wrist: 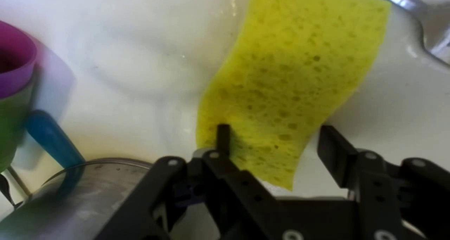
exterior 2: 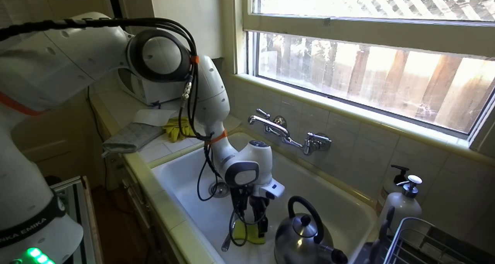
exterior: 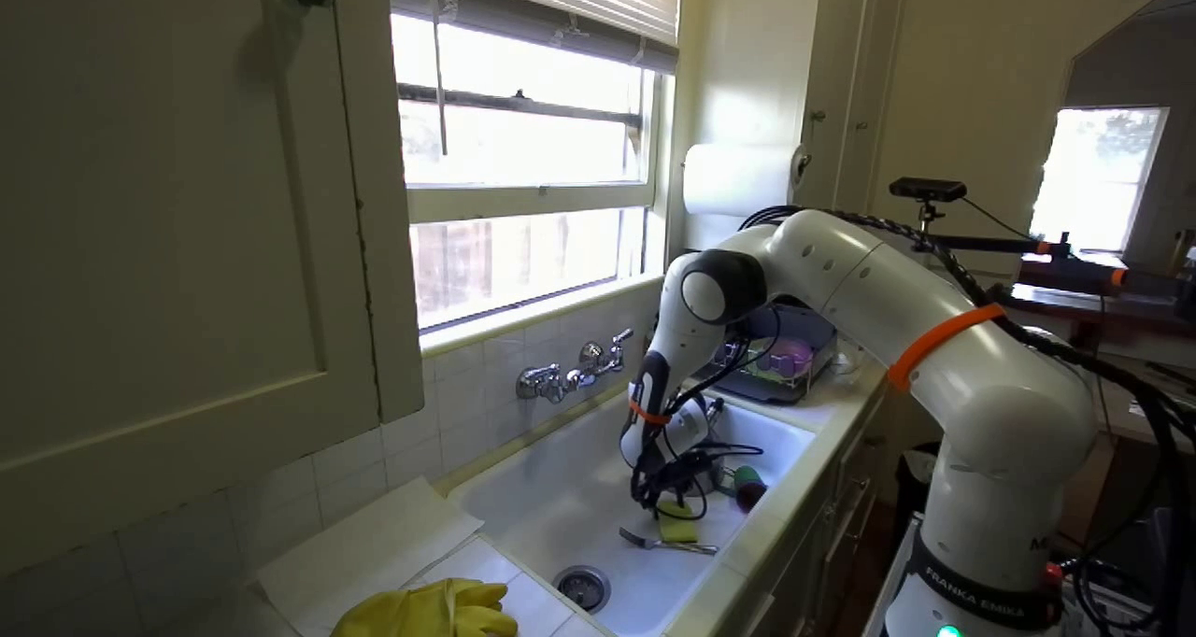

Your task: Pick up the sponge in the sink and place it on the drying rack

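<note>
- In an exterior view, the white jointed arm point(exterior: 841, 259) is leaning left.
- The black gripper point(wrist: 276, 136), spread wide and empty, is pointing at the yellow porous sponge point(wrist: 291, 74).

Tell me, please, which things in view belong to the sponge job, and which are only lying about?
Belong to the job:
yellow sponge
sink, where it lies
drying rack, its goal
gripper, open at the sponge

Only lying about:
fork and kettle, both in the sink
yellow gloves
white pump bottle
paper towel roll
</note>
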`<state>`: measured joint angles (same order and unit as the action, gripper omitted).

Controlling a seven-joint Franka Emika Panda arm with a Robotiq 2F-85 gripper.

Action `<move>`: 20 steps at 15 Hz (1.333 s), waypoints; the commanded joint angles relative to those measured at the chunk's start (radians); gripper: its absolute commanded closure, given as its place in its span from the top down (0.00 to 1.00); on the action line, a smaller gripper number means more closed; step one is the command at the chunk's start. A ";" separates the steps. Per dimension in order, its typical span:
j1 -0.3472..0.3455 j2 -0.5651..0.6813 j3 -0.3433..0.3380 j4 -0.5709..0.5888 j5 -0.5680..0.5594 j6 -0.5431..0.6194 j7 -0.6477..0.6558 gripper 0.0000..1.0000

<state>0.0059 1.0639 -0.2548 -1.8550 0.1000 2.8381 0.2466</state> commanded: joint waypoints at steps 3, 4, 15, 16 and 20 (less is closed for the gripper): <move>-0.022 -0.038 -0.007 0.006 -0.014 -0.110 -0.003 0.19; -0.026 -0.061 -0.008 -0.014 -0.014 -0.114 -0.006 0.13; -0.105 -0.342 -0.015 -0.238 -0.022 -0.119 -0.085 0.01; -0.112 -0.380 -0.017 -0.270 -0.023 -0.115 -0.097 0.01; -0.132 -0.523 -0.007 -0.384 -0.019 -0.114 -0.123 0.01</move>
<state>-0.1056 0.6713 -0.2800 -2.1267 0.0970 2.7397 0.1418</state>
